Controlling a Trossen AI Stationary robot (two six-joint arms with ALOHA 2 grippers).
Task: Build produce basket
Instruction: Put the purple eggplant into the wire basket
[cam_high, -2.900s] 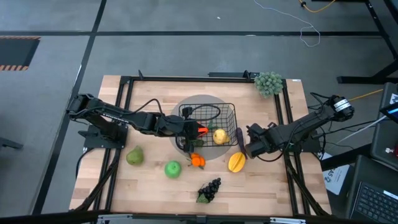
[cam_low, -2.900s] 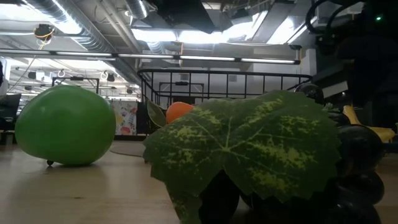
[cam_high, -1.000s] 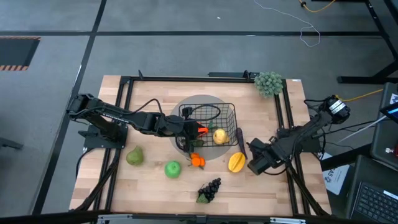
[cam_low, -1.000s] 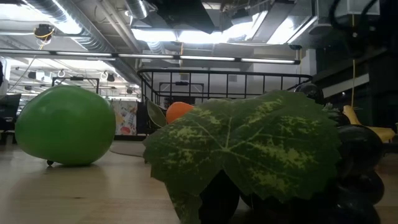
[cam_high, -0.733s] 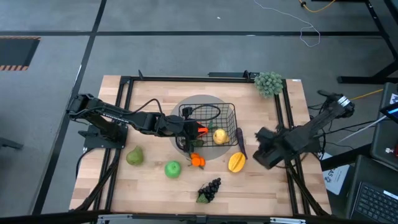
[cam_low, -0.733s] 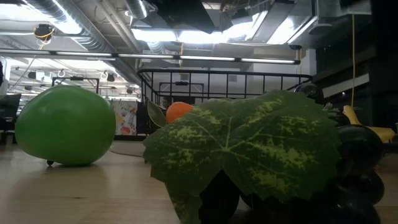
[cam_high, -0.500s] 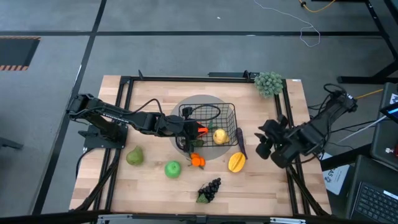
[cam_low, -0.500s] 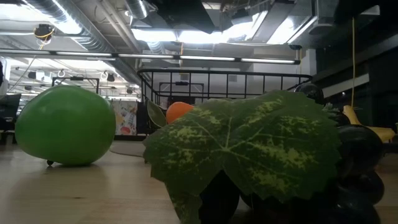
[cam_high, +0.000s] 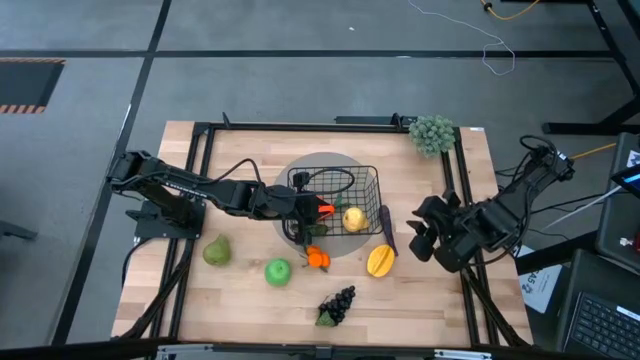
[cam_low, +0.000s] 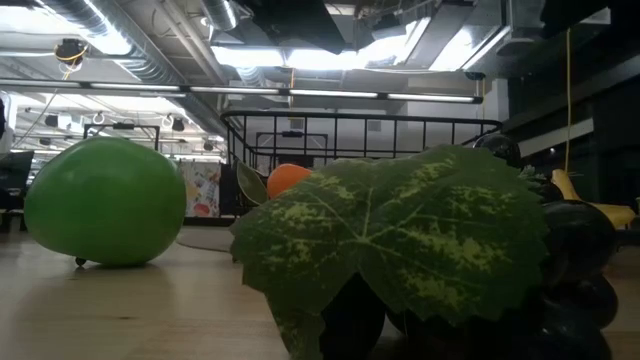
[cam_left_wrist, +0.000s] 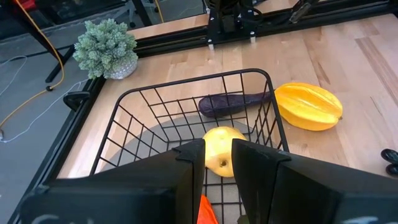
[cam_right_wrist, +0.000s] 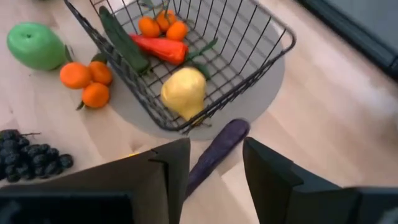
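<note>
There is one black wire basket (cam_high: 367, 180). It sits on one flat grey round disc (cam_high: 322, 160) in the middle of the wooden table (cam_high: 240, 310).

Inside the basket there are one dark cucumber (cam_right_wrist: 122, 38), one carrot (cam_right_wrist: 160, 48), one bunch of three small oranges (cam_right_wrist: 163, 25) and one round yellow fruit (cam_right_wrist: 183, 92).

Seven more things lie on the table outside the basket. One purple eggplant (cam_high: 386, 228) lies just beside the basket's right wall. One yellow star fruit (cam_high: 380, 261) is near it. One more orange bunch (cam_high: 317, 258), also three, is beside the basket's front edge. One green apple (cam_high: 277, 271) and one pear (cam_high: 217, 251) lie to the left of that. One bunch of dark grapes (cam_high: 338, 304) with a leaf is at the front.

One pale bushy plant (cam_high: 432, 133) sits at the far right corner.

The left gripper (cam_high: 312, 208) hovers above the basket. Its jaws are narrow and hold nothing.

The right gripper (cam_high: 420, 238) is up above the table, right of the eggplant. Its jaws are part open and hold nothing.
</note>
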